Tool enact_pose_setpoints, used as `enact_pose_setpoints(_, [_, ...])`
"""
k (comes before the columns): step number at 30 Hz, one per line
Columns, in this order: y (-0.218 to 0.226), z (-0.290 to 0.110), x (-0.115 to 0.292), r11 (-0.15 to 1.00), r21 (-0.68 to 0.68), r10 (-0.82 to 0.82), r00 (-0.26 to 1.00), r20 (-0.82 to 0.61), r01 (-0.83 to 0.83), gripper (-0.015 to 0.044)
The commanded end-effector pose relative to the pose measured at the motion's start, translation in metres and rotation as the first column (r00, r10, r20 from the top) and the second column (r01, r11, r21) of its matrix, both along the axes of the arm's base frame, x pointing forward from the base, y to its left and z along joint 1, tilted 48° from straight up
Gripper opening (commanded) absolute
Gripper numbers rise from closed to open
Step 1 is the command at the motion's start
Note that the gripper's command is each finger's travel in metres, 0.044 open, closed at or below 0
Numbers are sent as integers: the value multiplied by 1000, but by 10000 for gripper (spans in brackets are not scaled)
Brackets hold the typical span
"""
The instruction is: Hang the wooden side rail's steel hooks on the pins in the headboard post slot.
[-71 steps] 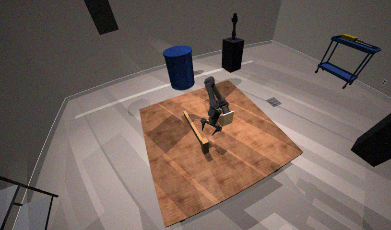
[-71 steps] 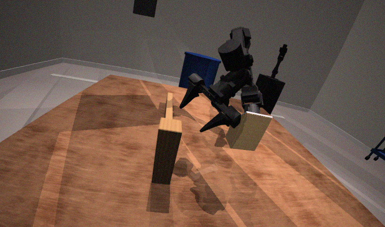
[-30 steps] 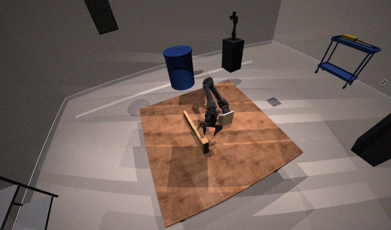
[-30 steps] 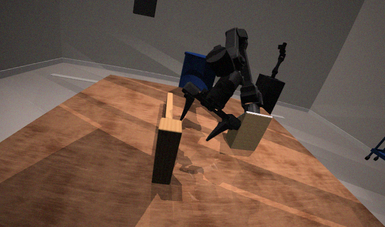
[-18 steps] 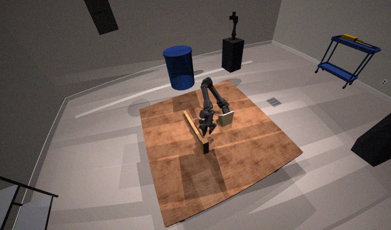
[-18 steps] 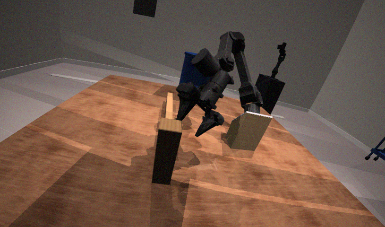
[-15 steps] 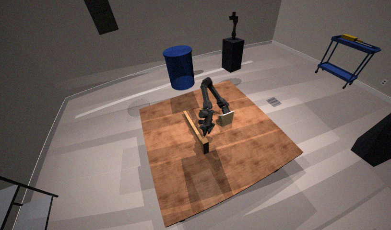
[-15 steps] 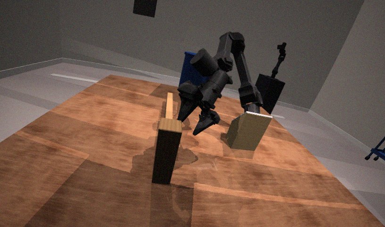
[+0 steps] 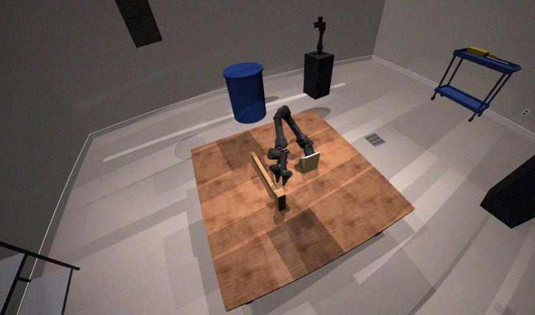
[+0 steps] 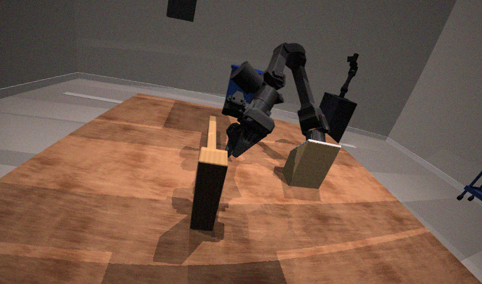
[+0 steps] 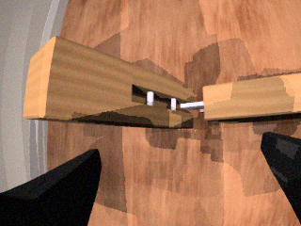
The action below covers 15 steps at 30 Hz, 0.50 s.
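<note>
The headboard post (image 9: 279, 199) (image 10: 207, 191) (image 11: 88, 85) stands upright near the middle of the wooden table (image 9: 324, 218) (image 10: 95, 165). The wrist view shows its slot with two pale pins (image 11: 161, 100). The wooden side rail (image 9: 262, 170) (image 10: 211, 131) (image 11: 251, 97) runs from the post towards the back, its far end on the table. A steel hook (image 11: 192, 105) at its end reaches the slot's mouth; I cannot tell whether it sits on a pin. My gripper (image 9: 281, 180) (image 10: 234, 151) (image 11: 184, 151) is open and empty, just to the right of the rail close to the post.
A tan block (image 9: 310, 161) (image 10: 308, 163) stands at the arm's base, right of the gripper. Off the table on the floor are a blue barrel (image 9: 244, 91), a black pedestal (image 9: 318, 74) and a blue cart (image 9: 476, 77).
</note>
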<state>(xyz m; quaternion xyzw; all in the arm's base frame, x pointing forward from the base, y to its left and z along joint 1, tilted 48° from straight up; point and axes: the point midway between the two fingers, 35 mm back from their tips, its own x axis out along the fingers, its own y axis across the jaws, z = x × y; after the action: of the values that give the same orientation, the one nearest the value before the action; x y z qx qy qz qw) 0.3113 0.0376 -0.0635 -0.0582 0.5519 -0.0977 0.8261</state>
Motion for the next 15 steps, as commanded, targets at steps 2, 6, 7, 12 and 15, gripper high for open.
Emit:
enact_pose_setpoints(2, [-6,9,4,836,-118,521,843,-136,-536,440])
enact_pose_setpoints(6, [-9,15,8,637,-165,723,658,-211,-753,440])
enact_pose_setpoints(7, [-10,16,8,578,-175,763,604,-231,-797,440])
enact_pose_setpoints(12, [-12,20,11,419,-197,842,460,-281,-886,440])
enact_pose_setpoints(15, [-12,20,11,419,-197,842,460,-281,-886,440])
